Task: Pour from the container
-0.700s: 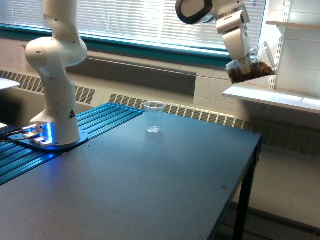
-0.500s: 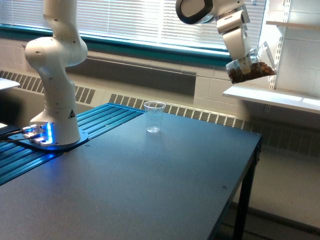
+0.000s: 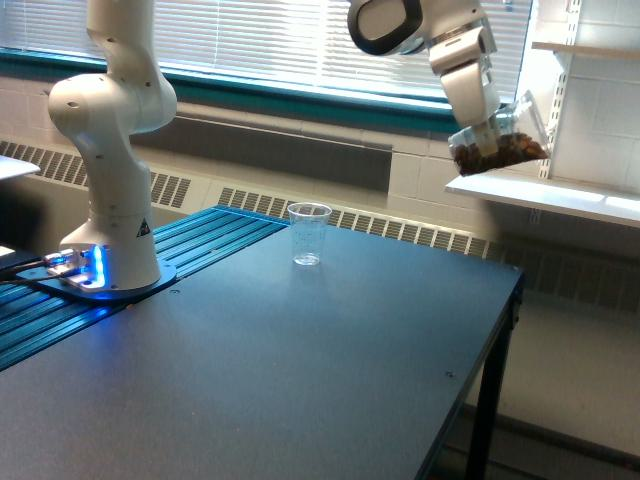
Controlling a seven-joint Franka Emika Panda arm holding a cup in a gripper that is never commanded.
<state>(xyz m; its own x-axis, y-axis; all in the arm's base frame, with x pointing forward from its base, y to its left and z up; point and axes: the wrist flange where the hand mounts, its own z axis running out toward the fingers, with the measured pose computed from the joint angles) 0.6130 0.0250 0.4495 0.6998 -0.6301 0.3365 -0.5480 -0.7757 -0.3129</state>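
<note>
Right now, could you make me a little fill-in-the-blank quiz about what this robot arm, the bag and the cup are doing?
1. The gripper holds a tilted clear bag filled with ____ pieces.
2. A clear cup stands upright on the dark ____.
3. That standing cup looks ____ inside.
4. The held bag is high up at the exterior view's ____.

Missing words: brown; table; empty; right

A small clear cup (image 3: 309,233) stands upright on the dark desk (image 3: 300,370), toward the far side. It looks empty. On the left part of the desk lies a blue ribbed mat (image 3: 200,250). Behind the desk is a window with white blinds (image 3: 260,35). A white shelf (image 3: 540,192) sticks out from the wall on the right.
</note>
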